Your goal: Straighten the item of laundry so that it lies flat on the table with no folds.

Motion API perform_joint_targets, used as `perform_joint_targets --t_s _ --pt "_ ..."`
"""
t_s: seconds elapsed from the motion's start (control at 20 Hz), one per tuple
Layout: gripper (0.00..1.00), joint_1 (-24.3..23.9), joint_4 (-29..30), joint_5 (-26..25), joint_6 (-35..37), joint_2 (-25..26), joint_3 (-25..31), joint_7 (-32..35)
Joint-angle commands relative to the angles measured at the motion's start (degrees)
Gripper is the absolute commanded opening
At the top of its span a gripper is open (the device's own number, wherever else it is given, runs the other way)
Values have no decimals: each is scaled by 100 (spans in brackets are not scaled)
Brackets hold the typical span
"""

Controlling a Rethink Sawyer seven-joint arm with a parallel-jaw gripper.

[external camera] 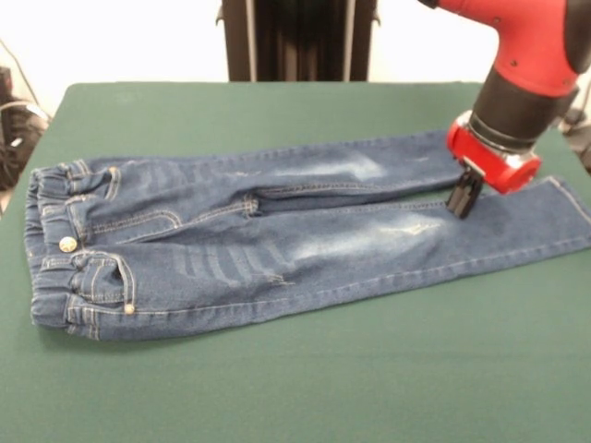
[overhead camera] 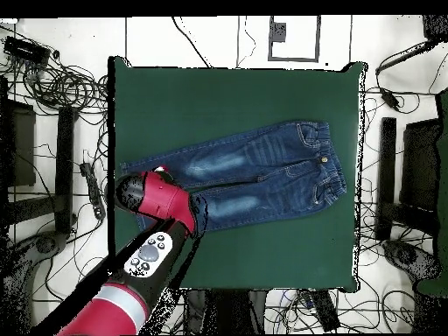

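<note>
The blue denim jeans (external camera: 231,240) lie spread on the dark green table (external camera: 277,388), waistband at the left and both legs running right, with faded patches on the thighs. The legs lie side by side with a narrow gap near the cuffs, and only small creases show. My gripper (external camera: 464,198) hangs from the red and black arm at the right, its black tips down at the gap between the legs and touching the near leg's upper edge. The fingers look pressed together. In the overhead view the jeans (overhead camera: 262,171) show on the table (overhead camera: 227,96), and the arm (overhead camera: 157,197) covers the leg ends.
The robot's black pedestal (external camera: 297,39) stands at the table's far edge. Cables and stands (overhead camera: 61,131) surround the table on the floor. Green table surface shows in front of and behind the jeans.
</note>
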Motion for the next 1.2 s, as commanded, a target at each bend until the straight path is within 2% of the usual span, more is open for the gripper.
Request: perform_joint_targets --t_s 0.05,0.2,0.45,0.6,0.7,0.95,1.05,1.15,1.2 --pt "0 -73 331 449 -350 -207 1272 1284" --pt "0 20 547 398 -357 -367 1211 1314" --pt "0 -159 1135 517 -995 -808 1802 1270" --pt "0 261 991 462 -500 -761 1249 1651" --pt "0 210 1201 513 -553 -953 1398 1620" --pt "0 387 1335 625 -569 -1059 1272 1820" --pt "0 214 1400 564 -591 -1143 1343 1554" --pt "0 -217 1493 408 -697 -1252 1547 1031" --pt "0 -337 1458 286 -713 -1260 1465 884"
